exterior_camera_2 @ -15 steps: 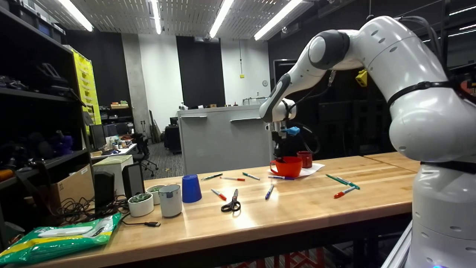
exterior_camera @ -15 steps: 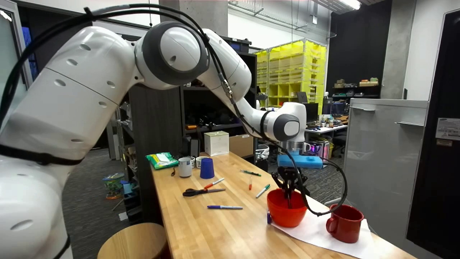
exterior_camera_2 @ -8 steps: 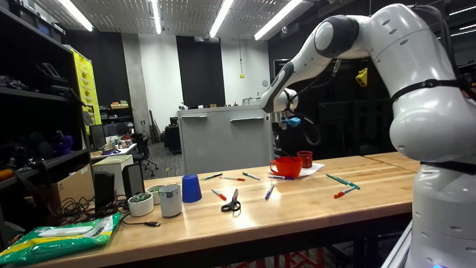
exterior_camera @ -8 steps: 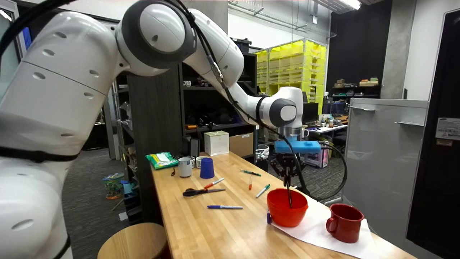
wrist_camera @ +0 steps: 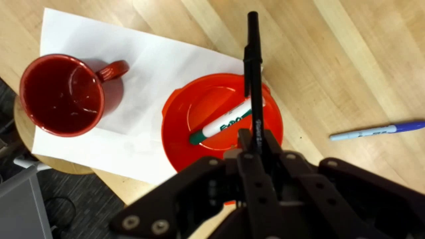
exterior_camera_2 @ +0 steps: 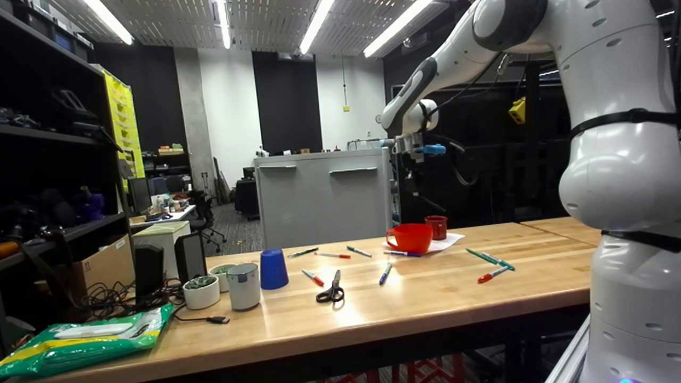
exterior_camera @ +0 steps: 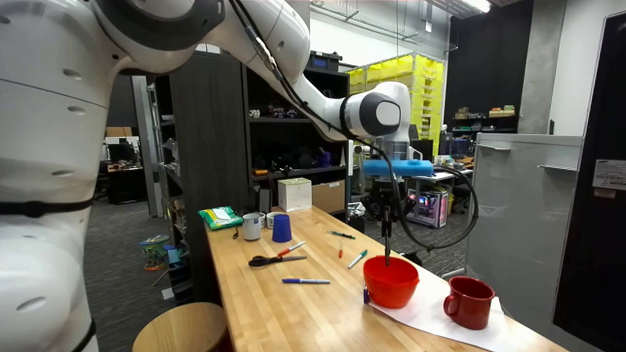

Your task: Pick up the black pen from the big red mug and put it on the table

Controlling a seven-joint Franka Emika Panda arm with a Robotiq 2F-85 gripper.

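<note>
The black pen is held by one end between my fingertips, and its capped end sticks out away from them. My gripper is shut on it. In an exterior view the gripper and the tilted pen hang clear above the big red mug. In an exterior view the pen overlaps the far rim of the big red mug. A green-and-white marker lies inside the big red mug. The mug stands on the table, partly on white paper.
The smaller dark red mug stands on the white paper beside the big one. A blue marker, scissors and several other pens lie on the table. A blue cup and a grey cup stand toward one end.
My gripper has risen from inside the big red mug to well above it, lifting the black pen out. The mug and the other things on the table have not moved.
</note>
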